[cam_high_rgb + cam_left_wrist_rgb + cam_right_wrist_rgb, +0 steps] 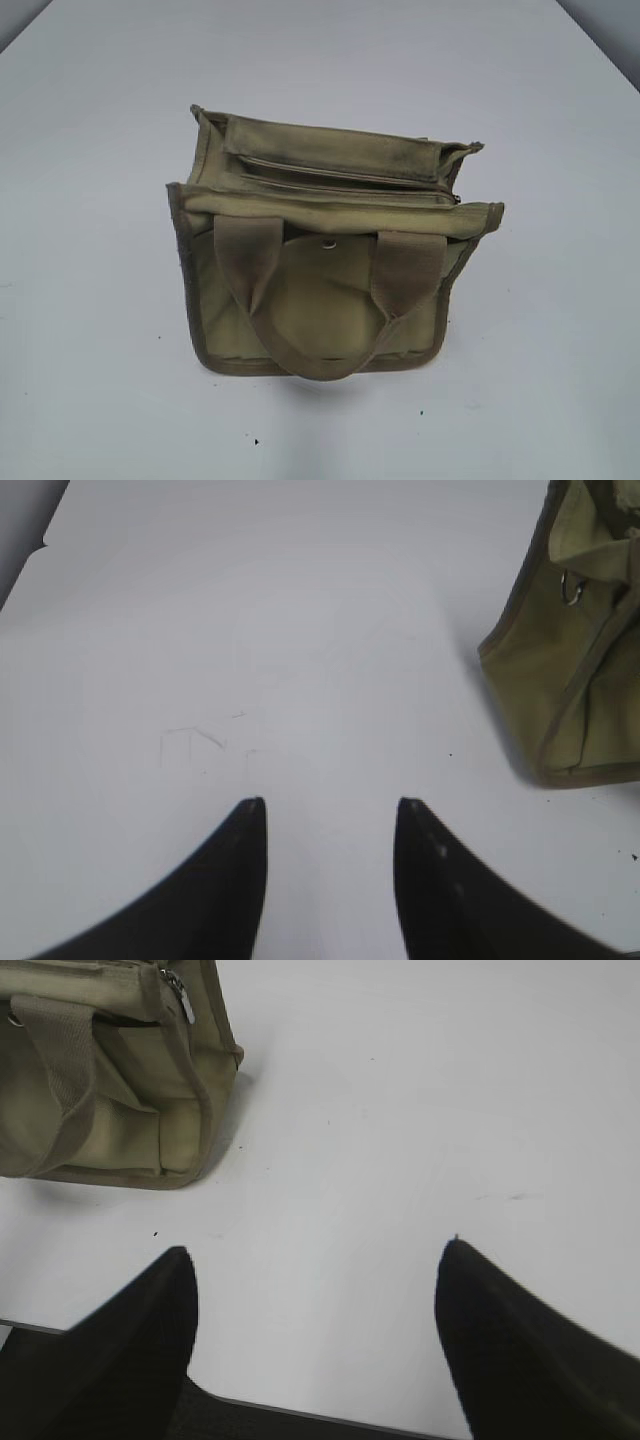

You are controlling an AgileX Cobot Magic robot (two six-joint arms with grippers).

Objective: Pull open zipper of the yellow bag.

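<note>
We see the yellow bag [330, 270] upright mid-table [90, 300], its zipper [350, 190] running along the top (silver pull [184, 998] at the right end); our left gripper [330, 805] hangs parted and empty beside it; our right gripper [315, 1250] gapes wider, also holding nothing.

white table [90, 300], yellow bag [330, 300] on it

The yellow bag [330, 300] is dull khaki-yellow canvas with darker olive edging, its zipper [340, 190] khaki with a shiny silver pull tab [184, 998], on a plain white surface [90, 330].
</note>
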